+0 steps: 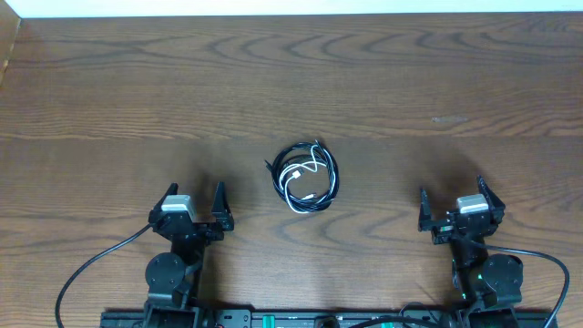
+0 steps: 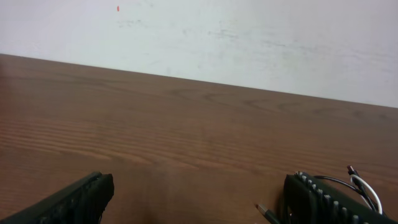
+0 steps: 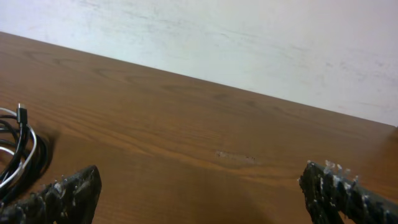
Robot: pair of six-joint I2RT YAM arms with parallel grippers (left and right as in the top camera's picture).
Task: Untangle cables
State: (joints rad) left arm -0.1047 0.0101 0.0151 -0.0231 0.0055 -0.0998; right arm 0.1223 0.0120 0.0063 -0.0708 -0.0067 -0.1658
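Note:
The cables lie in one tangled coil at the middle of the table: thin black loops with a white cable wound through them. My left gripper stands open to the coil's lower left, nothing between its fingers. In the left wrist view a cable plug and some loops show beside the right finger. My right gripper stands open to the coil's lower right, also with nothing in it. The right wrist view catches the coil's edge at far left, by the left finger.
The wooden table stretches wide around the coil. A pale wall rises behind its far edge. Thick black arm wires trail near the bases at the front edge.

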